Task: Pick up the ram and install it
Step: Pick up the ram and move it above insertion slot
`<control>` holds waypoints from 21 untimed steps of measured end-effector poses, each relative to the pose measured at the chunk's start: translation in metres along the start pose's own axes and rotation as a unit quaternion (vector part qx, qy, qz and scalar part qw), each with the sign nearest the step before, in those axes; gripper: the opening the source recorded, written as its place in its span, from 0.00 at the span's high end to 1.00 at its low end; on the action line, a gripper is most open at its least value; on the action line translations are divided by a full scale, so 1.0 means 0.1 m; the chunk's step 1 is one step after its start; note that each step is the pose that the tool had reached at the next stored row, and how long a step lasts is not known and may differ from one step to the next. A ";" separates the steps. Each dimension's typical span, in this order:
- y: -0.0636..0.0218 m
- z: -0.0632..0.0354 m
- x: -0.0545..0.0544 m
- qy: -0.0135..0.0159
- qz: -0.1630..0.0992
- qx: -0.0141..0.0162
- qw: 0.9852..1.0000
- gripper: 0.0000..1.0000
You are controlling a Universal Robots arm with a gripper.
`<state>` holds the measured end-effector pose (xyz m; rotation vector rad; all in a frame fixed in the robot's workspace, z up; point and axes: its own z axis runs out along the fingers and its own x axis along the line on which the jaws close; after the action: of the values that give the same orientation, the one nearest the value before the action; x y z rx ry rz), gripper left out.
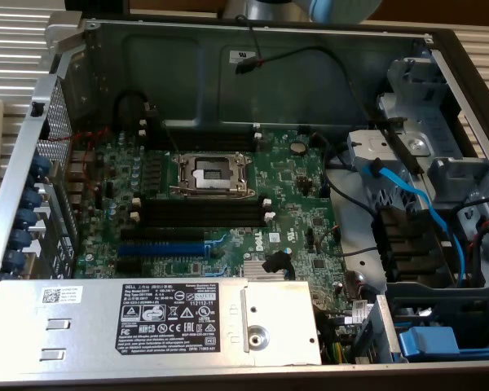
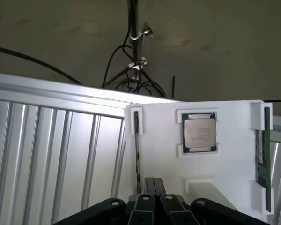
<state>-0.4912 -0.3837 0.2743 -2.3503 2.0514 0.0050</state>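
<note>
Dark-green thin ram stick [image 2: 260,159] stands clipped in the white plastic holder [image 2: 234,159], apart from the black gripper [image 2: 154,185], whose jaws are pressed together and empty. Lowered like that, they would likely come down beside the stick, not straddle it.

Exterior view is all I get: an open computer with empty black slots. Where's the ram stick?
Observer: In the wrist view, the ram stands in clips at one edge of a white tray.
Operator: Is the gripper holding it?
Observer: No. The gripper is shut with nothing in it, apart from the ram.
Operator: Anything else on that tray?
Observer: A processor chip sits in its middle.
</note>
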 end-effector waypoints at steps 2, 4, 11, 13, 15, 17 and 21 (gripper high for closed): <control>-0.009 0.036 0.02 0.000 -0.002 0.000 1.000 0.90; -0.015 0.072 0.04 0.000 -0.005 0.000 1.000 0.90; -0.015 0.199 0.08 0.000 -0.022 0.000 1.000 0.90; -0.014 0.236 0.08 0.000 -0.025 0.000 1.000 0.90; -0.013 0.272 0.08 0.000 -0.029 -0.001 1.000 0.90; -0.008 0.308 0.09 0.000 -0.033 -0.001 0.999 0.90; 0.010 0.382 0.08 -0.001 -0.037 -0.001 0.999 0.90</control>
<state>-0.4906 -0.3915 0.2359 -2.4255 1.9624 0.0064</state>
